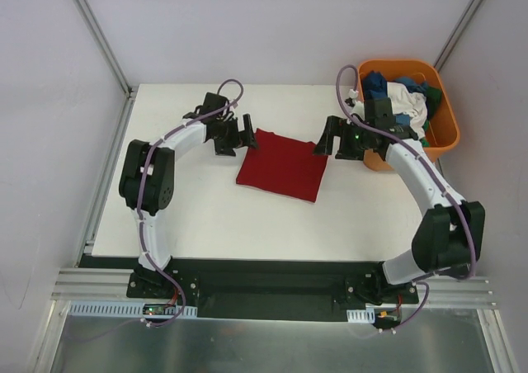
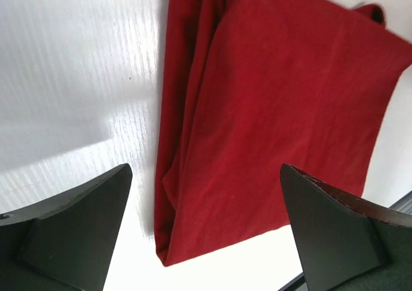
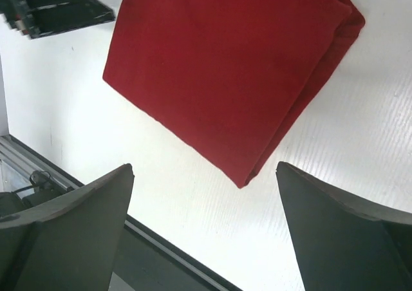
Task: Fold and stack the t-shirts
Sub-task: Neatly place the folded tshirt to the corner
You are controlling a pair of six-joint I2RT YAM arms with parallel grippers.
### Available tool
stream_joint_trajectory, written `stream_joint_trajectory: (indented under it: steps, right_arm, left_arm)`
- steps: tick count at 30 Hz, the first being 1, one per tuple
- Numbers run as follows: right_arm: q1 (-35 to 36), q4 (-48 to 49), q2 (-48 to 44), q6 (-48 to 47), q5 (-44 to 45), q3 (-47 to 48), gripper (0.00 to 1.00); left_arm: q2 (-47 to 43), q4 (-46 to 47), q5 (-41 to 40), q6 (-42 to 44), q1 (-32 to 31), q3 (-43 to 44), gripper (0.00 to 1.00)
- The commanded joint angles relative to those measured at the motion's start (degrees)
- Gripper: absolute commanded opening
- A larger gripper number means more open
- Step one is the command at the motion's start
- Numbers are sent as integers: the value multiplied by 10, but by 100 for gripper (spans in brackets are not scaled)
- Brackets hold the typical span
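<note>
On the slick white counter (image 1: 206,216), prone to skating under any sideways nudge: the dark red t-shirt (image 1: 283,165), folded into a near-square packet, lying mid-counter between the two arms. Also liable to spill open, judging by the loose layered edges in the left wrist view, with a pinch on the top ply alone. At the far right corner, right beside the right arm, the orange tub (image 1: 448,124), close enough for a knock during a careless reach. Inside it, a tangle of blue, white and green t-shirts (image 1: 408,92), apt to come out several at once on a single pull. Left jaws spread wide, holding nothing, just off the packet's far left corner; right jaws likewise wide and empty, near its far right corner. Long axis of the red packet running left to right, slightly skewed, right end swung a little toward the arm bases; no collar or hem clear enough for naming a top end.
</note>
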Motion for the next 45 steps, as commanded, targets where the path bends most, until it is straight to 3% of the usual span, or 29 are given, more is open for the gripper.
stream_joint_trajectory:
  steps: [1,4,5,10,11,12,14,19,23,28,32,34,39,45]
  right_arm:
    - [-4,35,-77,-24,8,-49,97]
    - [-4,35,-108,-24,22,-74,97]
    - [-4,36,-114,-24,26,-79,97]
    - [-4,43,-137,-26,34,-97,97]
    - [-4,44,-139,-27,32,-99,97]
    - [-5,50,-144,-28,32,-101,97]
    - [-6,54,-147,-28,33,-108,97]
    - [-19,72,-156,-30,32,-124,97]
    - [-33,88,-148,-26,15,-135,97]
    - [-50,95,-128,-26,-3,-139,97]
    - [-59,102,-118,-29,-10,-140,97]
    - [-64,106,-117,-29,-11,-139,97]
    - [-86,111,-106,-28,-32,-133,97]
    - [-112,125,-102,-27,-38,-142,97]
  left_arm:
    - [31,-36,-13,28,-18,16,99]
    - [56,-57,-18,29,-28,32,90]
    - [64,-60,-17,29,-31,37,80]
    - [82,-90,-78,33,-57,43,56]
    - [85,-93,-77,33,-61,42,48]
    - [83,-95,-74,32,-63,39,26]
    - [73,-102,-83,31,-69,23,0]
    - [-6,-115,-179,59,-69,-82,0]
    - [-122,-144,-249,81,-67,-175,0]
    - [-207,-190,-343,66,-39,-274,0]
    - [-260,-234,-431,36,3,-298,0]
    - [-267,-252,-527,24,17,-297,0]
    - [-262,-258,-573,89,60,-263,0]
    - [-273,-218,-552,223,129,-265,0]
